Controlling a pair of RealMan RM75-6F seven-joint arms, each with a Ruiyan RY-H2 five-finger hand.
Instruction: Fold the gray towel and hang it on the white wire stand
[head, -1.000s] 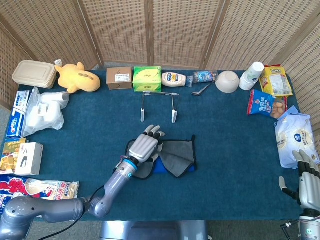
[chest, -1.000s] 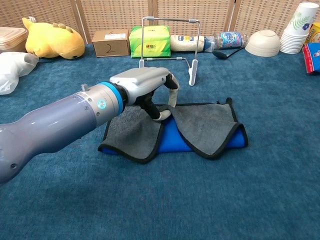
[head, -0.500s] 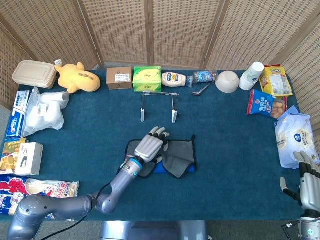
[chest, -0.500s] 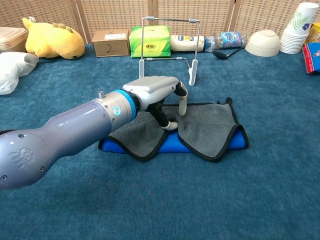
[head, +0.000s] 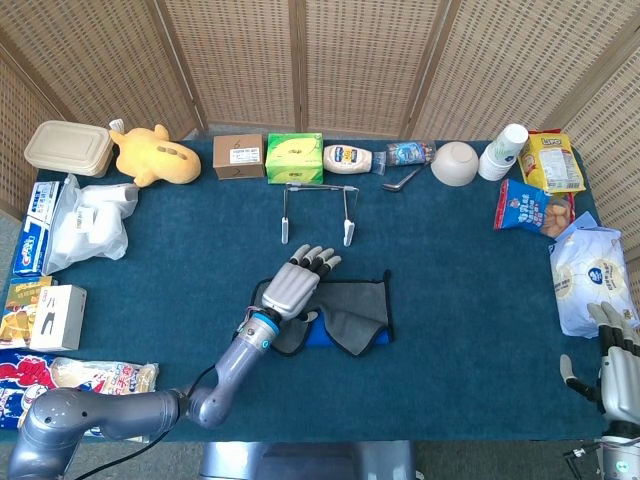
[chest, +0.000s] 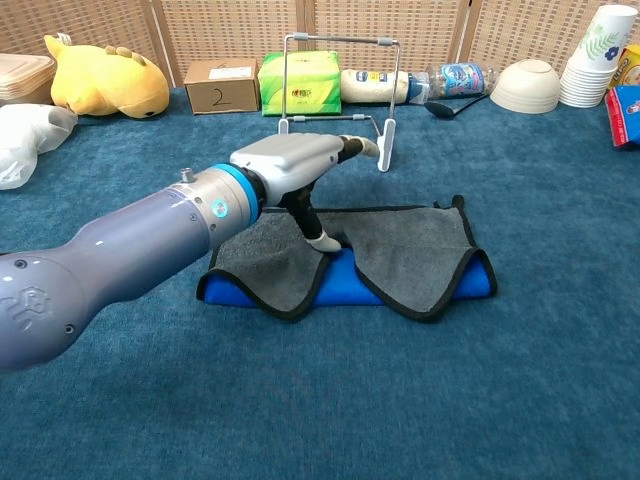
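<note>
Right, my left robot hand (head: 296, 284) (chest: 290, 160) sits over the left half of the towel (head: 345, 312) (chest: 400, 250), palm down, fingers (head: 318, 260) stretched out flat and apart toward the stand (head: 316, 210) (chest: 335, 90). Only the thumb (chest: 312, 222) points down onto the cloth near the middle fold; I see nothing gripped in it. The towel lies on the bench (head: 460, 300) (chest: 400, 400) just in front of the stand, gray with a dark hem, folded in half, the top layer pushed back at the middle so the blue underside shows along the near edge. The stand is upright and bare, well apart from the towel's far edge.

My right robot hand (head: 618, 365) is far to the right of the towel, at the bench's near corner, fingers up and spread, holding nothing; the chest view does not show it.

Behind the stand are a green box (head: 294, 158) (chest: 299, 83), a brown box (head: 238, 156) (chest: 221, 86) and a mayonnaise bottle (head: 347, 158) (chest: 373, 85). Further right of the stand are a bowl (head: 454, 163) (chest: 527, 85) and stacked cups (head: 503, 151) (chest: 596, 56); further left, a yellow plush (head: 153, 155) (chest: 103, 77).
</note>
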